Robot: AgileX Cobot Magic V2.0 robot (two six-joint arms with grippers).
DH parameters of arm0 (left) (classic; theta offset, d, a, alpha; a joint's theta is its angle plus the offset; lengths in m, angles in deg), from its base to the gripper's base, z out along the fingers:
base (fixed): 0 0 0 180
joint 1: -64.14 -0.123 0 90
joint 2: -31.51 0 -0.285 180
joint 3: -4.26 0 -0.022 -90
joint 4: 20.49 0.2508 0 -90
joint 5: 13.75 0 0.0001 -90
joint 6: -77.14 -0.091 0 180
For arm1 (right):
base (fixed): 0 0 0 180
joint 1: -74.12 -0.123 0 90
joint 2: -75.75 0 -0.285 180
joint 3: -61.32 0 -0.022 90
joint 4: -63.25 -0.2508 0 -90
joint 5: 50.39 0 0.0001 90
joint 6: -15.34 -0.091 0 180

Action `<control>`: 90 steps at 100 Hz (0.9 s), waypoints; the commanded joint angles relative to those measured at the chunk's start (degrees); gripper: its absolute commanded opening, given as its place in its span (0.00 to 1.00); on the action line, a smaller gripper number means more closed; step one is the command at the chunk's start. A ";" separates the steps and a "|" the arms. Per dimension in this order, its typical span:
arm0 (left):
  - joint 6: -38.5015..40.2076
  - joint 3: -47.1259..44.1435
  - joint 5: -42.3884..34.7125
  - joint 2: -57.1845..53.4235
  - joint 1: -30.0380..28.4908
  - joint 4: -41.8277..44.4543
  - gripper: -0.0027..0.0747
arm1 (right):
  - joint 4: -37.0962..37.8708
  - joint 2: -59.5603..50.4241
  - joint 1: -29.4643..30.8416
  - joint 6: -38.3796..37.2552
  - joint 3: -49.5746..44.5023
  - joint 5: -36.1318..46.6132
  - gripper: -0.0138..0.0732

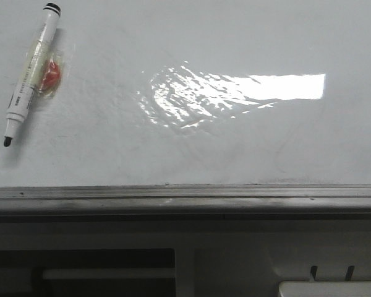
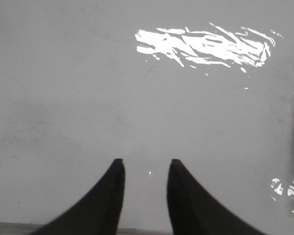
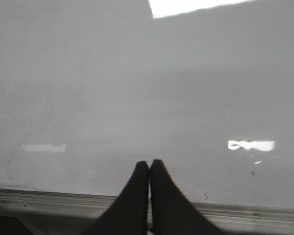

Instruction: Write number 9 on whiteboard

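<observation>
Nothing written on the whiteboard yet, marker lying untouched. Left gripper spread and empty, right gripper pinched closed on nothing.

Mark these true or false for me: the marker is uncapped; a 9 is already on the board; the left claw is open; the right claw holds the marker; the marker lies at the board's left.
1. The marker is uncapped: true, its dark tip is bare.
2. A 9 is already on the board: false, only glare and faint smudges show.
3. The left claw is open: true, and empty.
4. The right claw holds the marker: false, it is shut on nothing.
5. The marker lies at the board's left: true in the front view.
</observation>
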 commanded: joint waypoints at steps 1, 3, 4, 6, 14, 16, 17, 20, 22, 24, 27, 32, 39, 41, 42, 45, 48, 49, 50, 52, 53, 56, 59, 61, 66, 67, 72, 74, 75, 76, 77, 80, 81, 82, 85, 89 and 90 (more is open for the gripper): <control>0.28 2.13 -7.16 1.22 0.28 -0.73 0.63 | 0.44 1.02 0.05 0.57 2.17 4.03 0.08; 0.28 2.13 -8.00 1.22 0.28 -0.73 0.67 | 0.44 1.02 0.05 0.57 2.17 4.03 0.08; 0.28 2.13 -8.36 1.35 0.28 -0.73 0.67 | 0.44 1.02 0.05 0.57 2.17 4.03 0.08; 0.28 2.13 -9.48 1.33 0.28 -0.73 0.69 | 0.44 1.02 0.05 0.57 2.17 4.03 0.08; 0.13 2.24 -12.18 1.58 0.47 -0.02 0.69 | 0.44 1.02 0.05 0.57 2.17 4.03 0.08; 0.15 2.35 -12.32 1.72 0.73 1.00 0.69 | 0.44 1.02 0.05 0.57 2.17 4.03 0.08; 0.05 2.61 -12.32 1.85 0.83 1.86 0.69 | 0.44 1.02 0.05 0.57 2.17 4.03 0.08; 0.05 3.14 -12.32 2.31 1.50 3.75 0.69 | 0.44 1.02 0.05 0.57 2.17 4.03 0.08; 0.05 3.36 -12.32 2.70 2.05 4.39 0.68 | 0.44 1.02 0.05 0.57 2.17 4.03 0.08; 0.05 3.74 -12.32 2.99 2.51 4.54 0.68 | 0.44 1.02 0.05 0.57 2.17 4.03 0.08; 0.05 4.28 -12.32 3.97 3.53 4.53 0.67 | 0.33 1.02 0.05 0.57 2.17 4.03 0.08; 0.05 5.34 -12.79 5.96 6.17 4.53 0.67 | 0.32 1.02 0.05 0.57 2.17 4.03 0.08; 0.05 6.06 -14.31 8.89 9.78 4.53 0.67 | 0.32 1.02 0.05 0.57 2.17 4.03 0.08; 0.05 6.23 -14.93 9.95 11.12 4.53 0.67 | 0.32 1.02 0.05 0.57 2.17 4.03 0.08; 0.05 6.38 -15.15 10.31 12.05 4.53 0.67 | 0.32 1.02 0.05 0.57 2.17 4.03 0.08; 0.05 6.48 -16.27 12.17 14.46 4.53 0.67 | 0.32 1.02 0.05 0.57 2.17 4.03 0.08; 0.05 6.54 -17.38 13.70 15.98 4.53 0.67 | 0.32 1.02 0.05 0.57 2.17 4.03 0.08; 0.05 6.54 -17.69 14.08 17.01 4.53 0.67 | 0.32 1.02 0.05 0.57 2.17 4.03 0.08; 0.05 6.54 -18.00 14.47 17.53 4.53 0.67 | 0.32 1.02 0.05 0.57 2.17 4.03 0.08; 0.05 6.54 -18.74 15.63 19.04 4.53 0.67 | 0.32 1.02 0.05 0.57 2.17 4.03 0.08; 0.05 6.54 -19.22 16.43 19.55 4.43 0.67 | 0.32 1.02 0.05 0.57 2.17 4.03 0.08; 0.05 6.54 -19.99 18.06 22.10 4.43 0.67 | 0.32 1.02 0.05 0.57 2.17 4.03 0.08; 0.34 6.54 -20.93 19.68 24.00 4.25 0.67 | 0.32 1.02 0.05 0.57 2.17 4.03 0.08; 0.49 6.54 -21.85 21.27 25.82 3.88 0.67 | 0.32 1.02 0.05 0.57 2.17 4.03 0.08; 0.49 6.54 -23.88 24.04 28.75 2.57 0.67 | 0.32 1.02 0.05 0.57 2.17 4.03 0.08; 0.49 6.54 -24.19 24.44 28.75 2.44 0.67 | 0.32 1.02 0.05 0.57 2.17 4.03 0.08; 0.49 6.54 -27.25 27.54 31.50 1.21 0.67 | 0.32 1.02 0.05 0.57 2.17 4.03 0.08; 0.49 6.54 -28.11 28.33 32.34 0.71 0.67 | 0.32 1.02 0.05 0.57 2.17 4.03 0.08; 0.49 6.54 -29.05 29.11 32.83 0.54 0.67 | 0.32 1.02 0.05 0.57 2.17 4.03 0.08; 0.49 6.54 -29.55 29.48 33.07 0.23 0.67 | 0.32 1.02 0.05 0.57 2.17 4.03 0.08; 0.49 6.54 -30.46 30.21 33.31 0.09 0.67 | 0.32 1.02 0.05 0.57 2.17 4.03 0.08; 0.49 6.54 -32.30 31.64 34.37 -0.62 0.67 | 0.32 1.02 0.05 0.57 2.17 4.03 0.08; 0.49 6.54 -32.75 31.99 34.57 -0.91 0.67 | 0.32 1.02 0.05 0.57 2.17 4.03 0.08; 0.49 6.54 -33.61 32.69 34.92 -1.04 0.67 | 0.32 1.02 0.05 0.57 2.17 4.03 0.08; 0.49 6.54 -35.25 34.05 35.52 -1.44 0.67 | 0.32 1.02 0.05 0.57 2.17 4.03 0.08; 0.49 6.54 -36.99 35.62 35.95 -1.82 0.67 | 0.32 1.02 0.05 0.57 2.17 4.03 0.08; 0.49 6.54 -37.49 36.22 36.07 -1.82 0.67 | 0.32 1.02 0.05 0.57 2.17 4.03 0.08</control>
